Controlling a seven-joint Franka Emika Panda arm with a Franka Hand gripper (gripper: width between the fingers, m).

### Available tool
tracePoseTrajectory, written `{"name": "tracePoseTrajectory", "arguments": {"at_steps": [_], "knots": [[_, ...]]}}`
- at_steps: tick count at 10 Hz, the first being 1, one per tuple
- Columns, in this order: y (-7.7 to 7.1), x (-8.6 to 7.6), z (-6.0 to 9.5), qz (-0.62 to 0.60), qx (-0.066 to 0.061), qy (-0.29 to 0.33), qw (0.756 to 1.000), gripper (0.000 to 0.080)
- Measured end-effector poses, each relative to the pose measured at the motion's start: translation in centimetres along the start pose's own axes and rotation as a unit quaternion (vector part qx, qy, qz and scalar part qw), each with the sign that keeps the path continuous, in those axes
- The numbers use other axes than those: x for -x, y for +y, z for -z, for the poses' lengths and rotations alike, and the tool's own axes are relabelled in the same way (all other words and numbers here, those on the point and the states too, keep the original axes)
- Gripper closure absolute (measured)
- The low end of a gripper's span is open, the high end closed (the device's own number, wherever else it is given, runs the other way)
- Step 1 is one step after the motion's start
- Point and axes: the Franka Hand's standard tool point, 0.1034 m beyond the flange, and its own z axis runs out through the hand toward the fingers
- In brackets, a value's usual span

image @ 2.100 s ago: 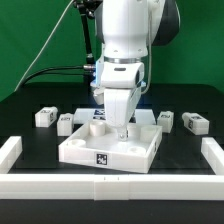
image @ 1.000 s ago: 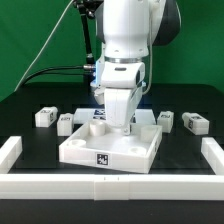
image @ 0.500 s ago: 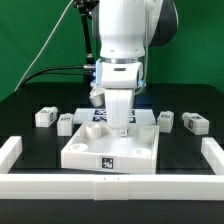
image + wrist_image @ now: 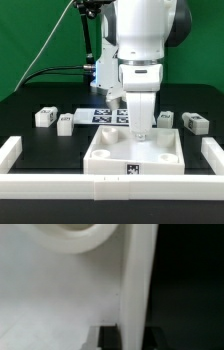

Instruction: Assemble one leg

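At the exterior view's left a white border rail [image 4: 10, 150] lies on the black tabletop [image 4: 50, 145]. Just inside it sit a leg [image 4: 43, 116] and, near it, a second leg [image 4: 66, 123], both loose and each with its tag facing out. Next comes the marker board [image 4: 103, 114], flat behind the work area.

Right of centre is the square panel [image 4: 155, 168], recesses up, with the arm standing straight over its rear edge. In the wrist view the fingers [image 4: 107, 338] straddle the panel's thin rim beside a round corner recess. They look clenched on that rim, though the far finger merges with the dark background.

Further right, a third leg [image 4: 166, 120] sits just behind the panel's corner and a fourth leg [image 4: 194, 123] beside it, both untouched. No leg is seated in a recess yet.

Each leg looks like a light, rigid plastic block, unlikely to deform but smooth enough to twist in a loose grip. I would pinch it across its two flat sides, low and centred, so it stays square for insertion. The third leg is closest to the arm, but its nearness to the panel leaves little room for the fingers.
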Motion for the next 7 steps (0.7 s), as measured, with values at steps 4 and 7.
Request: {"name": "tracePoseTrajectory", "arguments": {"at_steps": [4, 7], "knots": [[0.1, 0.3, 0.0, 0.007, 0.001, 0.0, 1.0, 0.0742], [0.9, -1.8, -0.1, 0.045, 0.007, 0.0, 0.999, 0.0742]]}}
